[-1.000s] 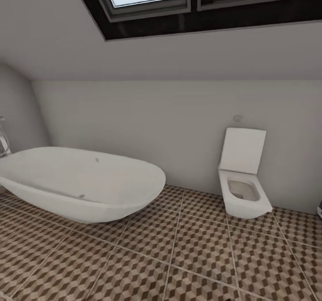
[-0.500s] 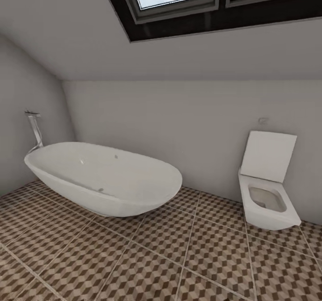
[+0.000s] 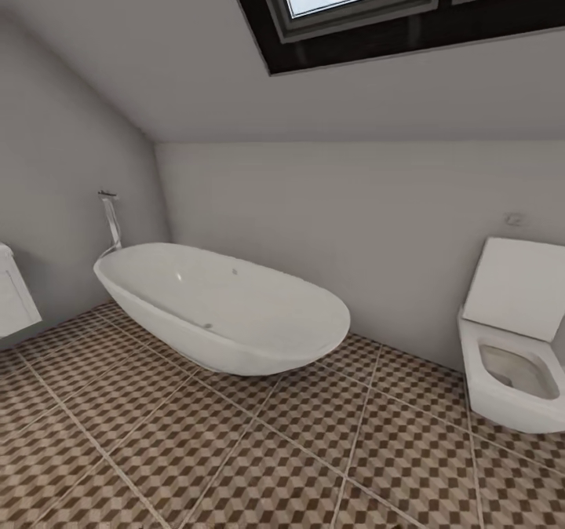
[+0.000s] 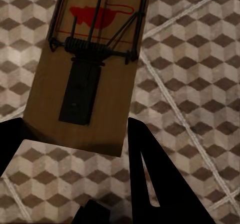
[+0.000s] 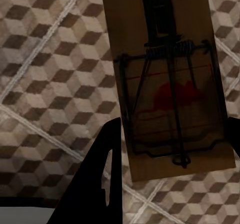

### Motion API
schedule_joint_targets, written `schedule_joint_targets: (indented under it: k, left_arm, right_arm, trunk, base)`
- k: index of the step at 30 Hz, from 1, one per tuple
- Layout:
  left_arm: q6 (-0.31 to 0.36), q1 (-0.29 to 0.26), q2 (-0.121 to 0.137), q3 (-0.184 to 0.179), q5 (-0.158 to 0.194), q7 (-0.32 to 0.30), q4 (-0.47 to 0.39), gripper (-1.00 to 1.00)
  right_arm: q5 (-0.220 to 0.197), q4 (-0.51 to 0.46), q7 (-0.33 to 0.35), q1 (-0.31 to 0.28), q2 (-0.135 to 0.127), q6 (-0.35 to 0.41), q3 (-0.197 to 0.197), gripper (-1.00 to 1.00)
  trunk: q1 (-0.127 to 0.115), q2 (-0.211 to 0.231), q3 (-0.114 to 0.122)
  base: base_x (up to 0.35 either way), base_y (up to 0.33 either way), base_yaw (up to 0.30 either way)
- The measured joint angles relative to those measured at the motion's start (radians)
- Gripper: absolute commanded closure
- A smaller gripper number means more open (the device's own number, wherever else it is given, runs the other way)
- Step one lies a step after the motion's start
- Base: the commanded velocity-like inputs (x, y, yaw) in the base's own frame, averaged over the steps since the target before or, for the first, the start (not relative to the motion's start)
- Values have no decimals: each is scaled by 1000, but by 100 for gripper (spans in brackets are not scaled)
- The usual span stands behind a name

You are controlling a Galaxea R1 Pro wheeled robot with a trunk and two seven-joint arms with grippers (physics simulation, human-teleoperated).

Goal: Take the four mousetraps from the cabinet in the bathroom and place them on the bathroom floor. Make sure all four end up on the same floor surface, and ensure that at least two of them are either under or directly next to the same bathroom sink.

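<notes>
Each tool grips a mousetrap by its edges for carrying: the left tool point(image 4: 75, 149) holds one mousetrap point(image 4: 85, 74), the right tool point(image 5: 172, 169) another point(image 5: 167, 79), both above the bathroom floor point(image 3: 235, 450), awaiting placement by the sink

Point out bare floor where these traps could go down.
Open bathroom floor runs in front of the bathtub, across to the toilet. The strip between bathtub and back wall is tight. A white unit borders the left edge.
</notes>
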Motion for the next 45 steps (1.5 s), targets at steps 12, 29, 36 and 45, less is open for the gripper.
schedule_joint_targets:
  k: [12,29,36,45]
  left_arm:
    - [0,0,2,-1,0,0,-1,100]
    - [0,0,0,-2,0,-1,-1,100]
    - [0,4,1,-2,0,-1,0,100]
    - [0,6,1,-2,0,-1,0,100]
  right_arm:
    - [-3,0,1,0,1,-1,-1,100]
    - [-3,0,1,0,2,-12,-1,100]
    - [-2,0,2,0,2,-13,-1,100]
    - [-2,0,1,0,2,-13,-1,100]
  trunk:
    - [0,0,0]
    - [0,0,0]
    - [0,0,0]
    - [0,0,0]
  base:
    - [0,0,271]
    - [0,0,271]
    - [0,0,191]
    - [0,0,105]
